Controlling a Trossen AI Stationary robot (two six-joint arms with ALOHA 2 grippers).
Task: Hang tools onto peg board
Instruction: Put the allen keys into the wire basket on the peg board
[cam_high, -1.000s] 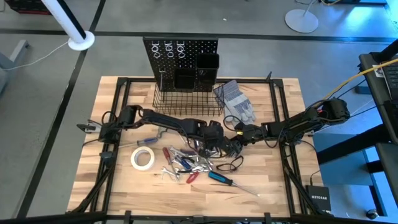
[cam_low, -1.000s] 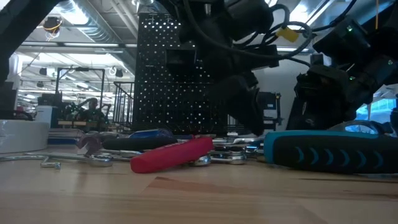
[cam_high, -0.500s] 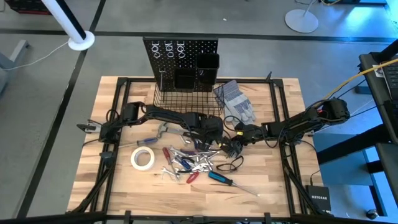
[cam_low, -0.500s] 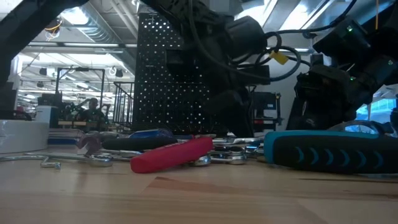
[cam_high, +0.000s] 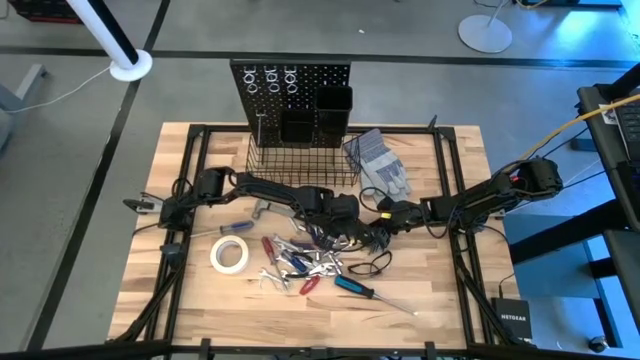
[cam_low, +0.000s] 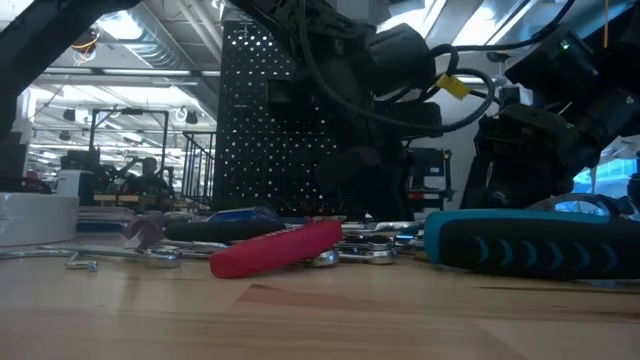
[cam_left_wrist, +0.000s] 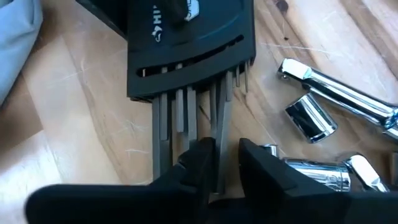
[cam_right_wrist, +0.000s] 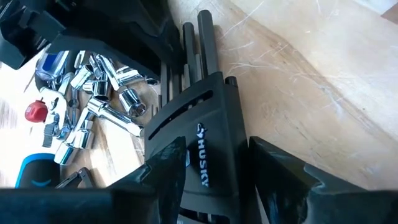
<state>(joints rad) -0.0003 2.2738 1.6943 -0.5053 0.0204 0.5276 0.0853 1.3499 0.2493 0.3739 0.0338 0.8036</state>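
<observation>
A black hex key set (cam_right_wrist: 208, 134) sits in its holder (cam_left_wrist: 186, 43) between my two grippers, right of the tool pile (cam_high: 305, 260). My right gripper (cam_right_wrist: 214, 158) is shut on the holder. My left gripper (cam_left_wrist: 227, 152) is closing on the keys sticking out of it. The grippers meet at mid-table in the high view, left gripper (cam_high: 352, 230) and right gripper (cam_high: 385, 220). The peg board (cam_high: 290, 85) stands upright at the far edge with silver hooks, black bins and a wire basket (cam_high: 300, 160). Wrenches, sockets and screwdrivers lie flat on the table. My left gripper is about to pinch a long hex key's shaft (cam_left_wrist: 222, 134) between its two fingers, a short way out from the holder. The fingers slant down from above and from the table's left. The key stays in the holder. My right gripper pinches the holder's two long sides (cam_right_wrist: 233, 146) between its two fingers, at the end away from the keys. It comes slanting down from the table's right, along the holder. Whether the holder rests on the table I cannot tell.
Grey gloves (cam_high: 380, 165) lie right of the basket. A white tape roll (cam_high: 229, 254) lies at the left of the pile, and a blue-handled screwdriver (cam_high: 365, 290) near the front. Chrome sockets and a ratchet (cam_left_wrist: 323, 112) lie beside the keys. Bare wood shows at the front left.
My left gripper has sunk a little toward the hex key set and rolled slightly. My right gripper and the holder have kept still.
</observation>
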